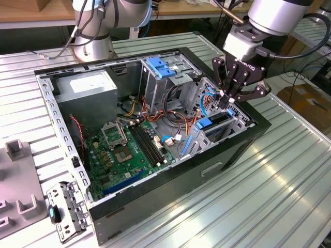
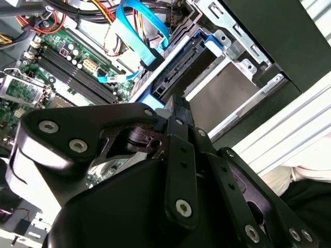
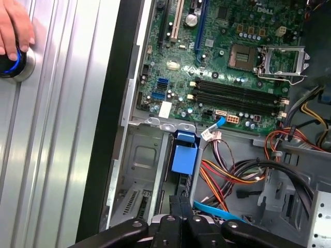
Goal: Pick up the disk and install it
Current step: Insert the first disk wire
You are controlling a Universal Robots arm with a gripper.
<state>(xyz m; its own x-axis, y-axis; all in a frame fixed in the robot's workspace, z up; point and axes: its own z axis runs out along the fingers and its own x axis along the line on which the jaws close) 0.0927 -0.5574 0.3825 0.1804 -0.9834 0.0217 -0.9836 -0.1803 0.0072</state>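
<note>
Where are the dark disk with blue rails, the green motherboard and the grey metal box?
Dark disk with blue rails [image 2: 178, 70]: second wrist view, its connector end.
Green motherboard [image 1: 111, 173]: exterior view, its green surface.
Grey metal box [image 1: 85, 83]: exterior view, its white sticker.

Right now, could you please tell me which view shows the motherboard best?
The first wrist view: the motherboard shows face-on, socket and memory slots plain. The exterior view shows it slanted; the second wrist view, one part beyond the gripper.
</note>
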